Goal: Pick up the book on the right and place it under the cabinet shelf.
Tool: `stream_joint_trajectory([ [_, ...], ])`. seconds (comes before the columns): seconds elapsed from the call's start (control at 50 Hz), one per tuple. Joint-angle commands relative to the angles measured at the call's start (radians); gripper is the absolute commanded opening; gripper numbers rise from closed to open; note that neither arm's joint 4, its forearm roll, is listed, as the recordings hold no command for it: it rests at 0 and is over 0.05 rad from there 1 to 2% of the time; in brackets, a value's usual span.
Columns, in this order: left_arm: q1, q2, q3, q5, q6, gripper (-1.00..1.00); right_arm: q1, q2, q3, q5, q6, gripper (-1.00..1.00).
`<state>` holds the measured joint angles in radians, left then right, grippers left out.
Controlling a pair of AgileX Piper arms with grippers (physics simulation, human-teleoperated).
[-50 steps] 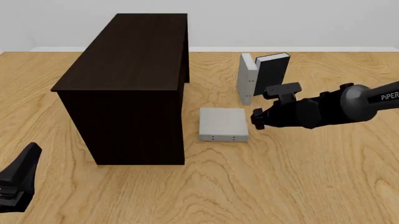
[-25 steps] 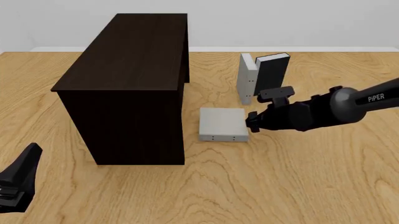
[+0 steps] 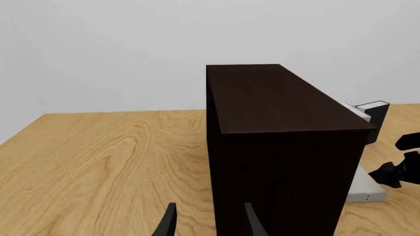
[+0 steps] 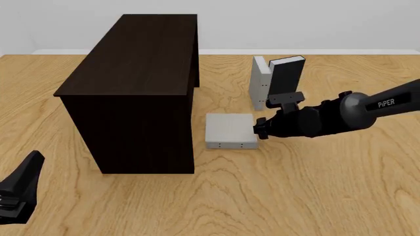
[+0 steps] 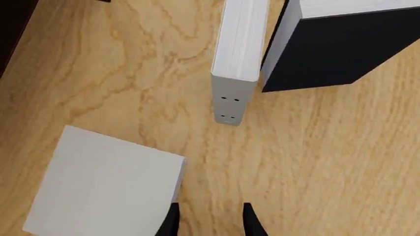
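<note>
Beside the cabinet, just off its right wall, the grey book lies flat on the table with its dotted edge facing the camera. The right gripper sits at the book's right edge, touching it or very nearly; in the right wrist view its two fingertips are set narrowly apart with only bare table between them, holding nothing. The book looks stiff, thick and fairly heavy, with a smooth cover — likely slippery, so I judge a grip across its thickness at the right edge safest. The left gripper hangs well away at the near left, its fingers slightly parted and empty in its own wrist view. Both the right wrist view and the front view show the narrow grey slab and black book as separate things standing side by side.
</note>
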<state>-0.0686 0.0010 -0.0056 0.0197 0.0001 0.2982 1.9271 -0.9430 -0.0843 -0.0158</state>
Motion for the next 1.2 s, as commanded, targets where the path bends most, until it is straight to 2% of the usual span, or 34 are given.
stream_joint_trajectory([
  [0.02, 0.001, 0.0, 0.0, 0.001, 0.0, 1.0, 0.071, 0.021, -0.014, -0.028, 0.146, 1.0],
  [0.54, -0.003, 0.0, -0.001, 0.002, 0.0, 1.0, 0.123, 0.04, -0.071, -0.003, 0.147, 1.0],
  [1.2, -0.002, 0.0, -0.004, 0.011, -0.002, 1.0, 0.162, 0.107, -0.2, 0.055, 0.147, 1.0],
])
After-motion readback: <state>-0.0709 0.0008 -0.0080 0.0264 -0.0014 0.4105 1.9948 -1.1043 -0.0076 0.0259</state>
